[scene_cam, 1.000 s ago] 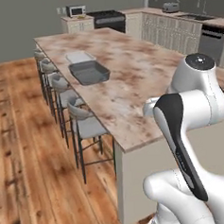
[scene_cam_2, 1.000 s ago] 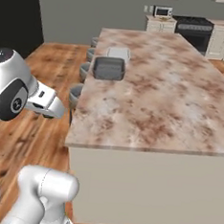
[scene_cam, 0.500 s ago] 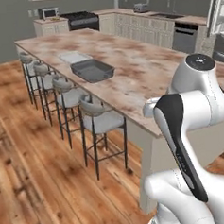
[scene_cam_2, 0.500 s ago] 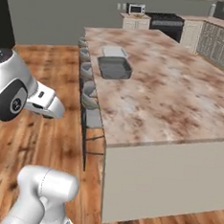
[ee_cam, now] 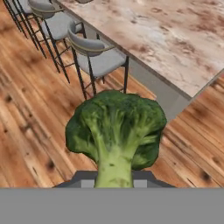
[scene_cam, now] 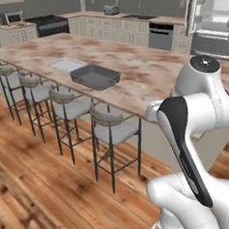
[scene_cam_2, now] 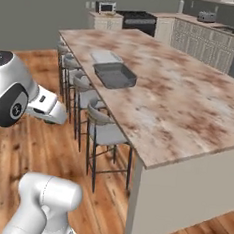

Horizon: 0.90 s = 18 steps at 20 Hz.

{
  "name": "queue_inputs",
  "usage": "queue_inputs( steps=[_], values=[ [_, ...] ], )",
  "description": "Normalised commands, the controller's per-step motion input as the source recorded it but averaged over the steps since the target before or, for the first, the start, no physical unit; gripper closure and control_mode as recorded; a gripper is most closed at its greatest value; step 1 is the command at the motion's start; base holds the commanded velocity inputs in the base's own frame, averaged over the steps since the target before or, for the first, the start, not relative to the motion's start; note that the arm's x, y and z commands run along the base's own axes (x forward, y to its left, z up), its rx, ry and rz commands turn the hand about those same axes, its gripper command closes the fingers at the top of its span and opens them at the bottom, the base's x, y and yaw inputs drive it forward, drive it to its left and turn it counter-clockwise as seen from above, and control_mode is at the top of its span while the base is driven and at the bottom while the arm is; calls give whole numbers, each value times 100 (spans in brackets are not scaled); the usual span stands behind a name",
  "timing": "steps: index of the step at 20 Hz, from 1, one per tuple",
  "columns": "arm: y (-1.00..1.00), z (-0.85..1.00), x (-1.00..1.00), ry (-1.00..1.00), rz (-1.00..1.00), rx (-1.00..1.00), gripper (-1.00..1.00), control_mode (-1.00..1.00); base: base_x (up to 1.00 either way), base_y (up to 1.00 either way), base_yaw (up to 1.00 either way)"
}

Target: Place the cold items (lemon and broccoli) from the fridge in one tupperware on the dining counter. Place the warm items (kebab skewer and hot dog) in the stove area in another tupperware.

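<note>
Two containers sat on the counter (scene_cam: 147,73) side by side: the dark grey tupperware (scene_cam: 95,76), with sloping walls, and the paler, flatter tray (scene_cam: 67,65) touching or just beside its far end. In the right base view the same pair appeared near the stool-side edge of the marble top, the dark tupperware (scene_cam_2: 114,74) nearer the camera and the light tray (scene_cam_2: 106,56) beyond it. Neither held anything that could be made out.

Four stools (scene_cam: 112,128) stood in a row along the counter's long side on the wooden floor (scene_cam: 44,189). At the back of the kitchen were a stove (scene_cam: 47,24), a microwave (scene_cam_2: 106,7) and a toaster (scene_cam: 111,9) on the rear worktop. The fridge (scene_cam: 211,17) stood at the upper right of the left base view with a door open, white shelves showing inside.

Seen from the hand camera, the broccoli (ee_cam: 116,131) was clamped in the end effector (ee_cam: 114,181), stem down between the closed fingers and dark green crown up. It hung over the floor just off the counter's near corner, beside the closest stool (ee_cam: 94,54) and well apart from both containers. The arm's white elbow (scene_cam: 202,100) rose at the lower right of the left base view.
</note>
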Motion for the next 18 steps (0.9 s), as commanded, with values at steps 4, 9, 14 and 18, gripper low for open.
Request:
queue_inputs(
  steps=[4,9,14,18],
  values=[
    [0,0,0,0,0,0,100,100,53,100,-44],
    [0,0,0,0,0,0,100,100,51,100,-44],
    [0,0,0,0,0,0,100,100,44,100,-48],
    [0,0,0,0,0,0,100,100,33,100,-49]
  ],
)
